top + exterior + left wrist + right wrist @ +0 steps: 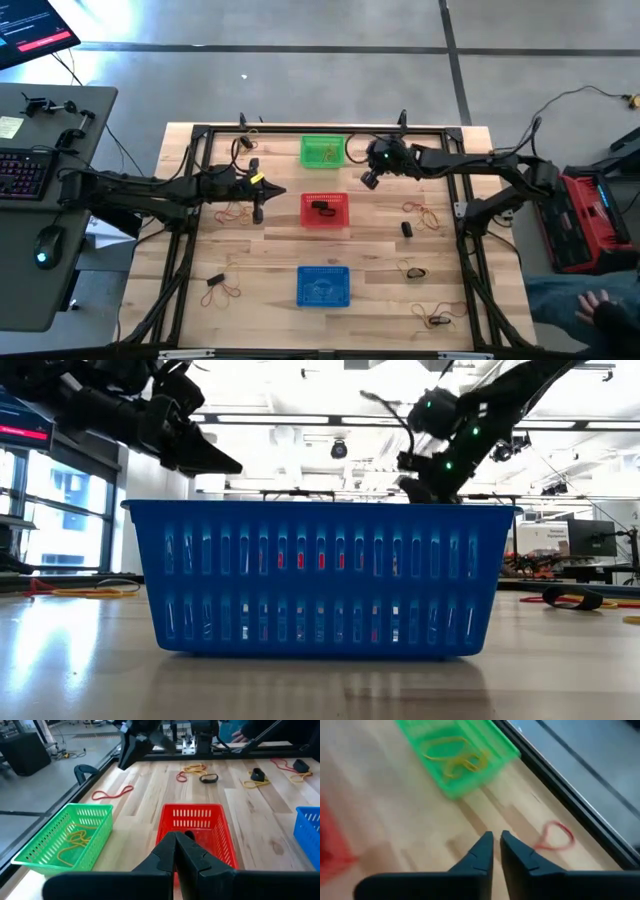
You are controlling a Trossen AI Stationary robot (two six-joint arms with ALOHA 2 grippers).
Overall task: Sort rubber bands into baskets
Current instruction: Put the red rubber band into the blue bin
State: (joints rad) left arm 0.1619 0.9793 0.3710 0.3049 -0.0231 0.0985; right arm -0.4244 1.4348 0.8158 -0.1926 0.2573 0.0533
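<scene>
Three mesh baskets stand in a row down the table's middle: green (322,150) far, red (325,211) in the middle, blue (323,285) near. The green basket (455,755) holds yellow bands (75,842). The red basket (195,832) holds black bands (322,208). My left gripper (260,205) hovers left of the red basket, its fingers (175,847) shut with nothing seen in them. My right gripper (369,179) hovers right of the green basket, fingers together (496,842), above bare wood near a red band (555,836).
Loose bands lie on the wood: red-orange at the left (235,212) and near left (228,291), yellow and black at the right (428,215) (412,271) (437,321). A black frame (330,130) borders the table. A person's hand (605,312) shows at the near right.
</scene>
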